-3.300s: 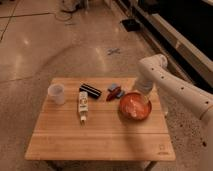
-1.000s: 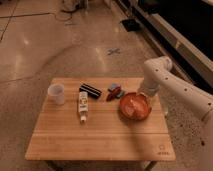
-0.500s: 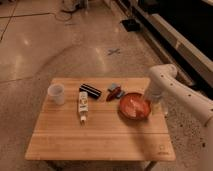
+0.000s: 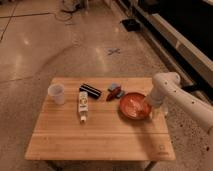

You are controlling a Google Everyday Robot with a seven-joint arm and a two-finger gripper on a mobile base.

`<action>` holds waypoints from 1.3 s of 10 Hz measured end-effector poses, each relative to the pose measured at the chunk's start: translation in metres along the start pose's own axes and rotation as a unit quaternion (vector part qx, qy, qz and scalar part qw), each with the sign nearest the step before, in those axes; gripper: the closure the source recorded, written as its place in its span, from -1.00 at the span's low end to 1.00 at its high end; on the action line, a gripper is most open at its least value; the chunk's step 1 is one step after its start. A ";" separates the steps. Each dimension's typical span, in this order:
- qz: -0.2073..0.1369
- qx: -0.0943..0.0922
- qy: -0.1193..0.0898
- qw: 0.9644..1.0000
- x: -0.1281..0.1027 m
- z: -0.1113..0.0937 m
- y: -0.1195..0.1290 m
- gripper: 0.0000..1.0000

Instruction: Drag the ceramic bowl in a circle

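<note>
The ceramic bowl (image 4: 133,106) is a wide, shallow orange-red bowl with a paler inside. It sits on the right part of the wooden table (image 4: 100,135). My gripper (image 4: 148,104) is at the end of the white arm, down at the bowl's right rim. The arm comes in from the right edge of the view.
A translucent white cup (image 4: 57,93) stands at the table's left. A black bar (image 4: 90,90), a white tube (image 4: 83,105), and small red and blue items (image 4: 115,92) lie in the middle. The table's right edge is close to the bowl. Polished floor lies all around.
The arm has swung right and downward from the bowl's far side to its right rim. The bowl has stayed in the same spot.
</note>
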 end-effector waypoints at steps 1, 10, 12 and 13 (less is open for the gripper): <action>0.000 -0.003 0.000 1.000 0.001 0.005 0.005 0.25; 0.002 -0.044 0.011 0.999 0.027 -0.029 0.079 1.00; -0.039 -0.061 0.009 0.997 0.014 -0.038 0.105 1.00; -0.062 -0.070 0.006 0.996 0.004 -0.039 0.116 1.00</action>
